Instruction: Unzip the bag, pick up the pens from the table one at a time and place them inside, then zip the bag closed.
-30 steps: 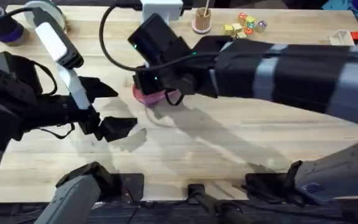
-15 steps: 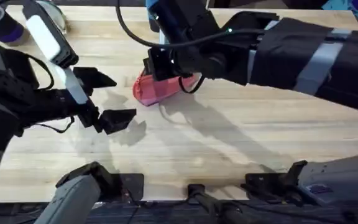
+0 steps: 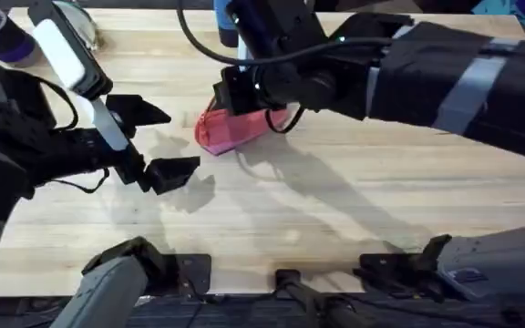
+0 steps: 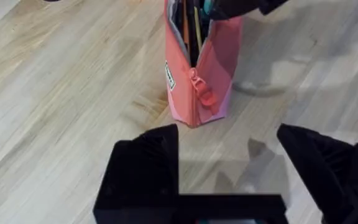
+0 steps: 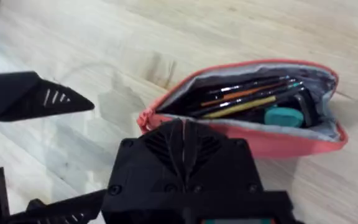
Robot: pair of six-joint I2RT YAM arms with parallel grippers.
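No text, number or brand can be read. The bag [image 4: 205, 68] carries a small white label [image 4: 170, 75] on its side near the zip, but the print on it is too small to make out.

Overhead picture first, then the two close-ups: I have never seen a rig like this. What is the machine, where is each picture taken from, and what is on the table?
The machine is two robot arms at a wooden table. The overhead picture looks down from above the arms' bases. Each close-up comes from a camera on one arm's wrist, looking past that arm's own jaws.

The left gripper hovers beside a pink-red bag with its jaws wide open, holding nothing. The right gripper reaches across the middle and sits right over the bag; whether it grips it is not clear.

The bag stands on the table unzipped. The right wrist view looks into it and shows pens lying against the pale lining. The left wrist view shows the bag end-on, with its zip pull hanging at the near end.
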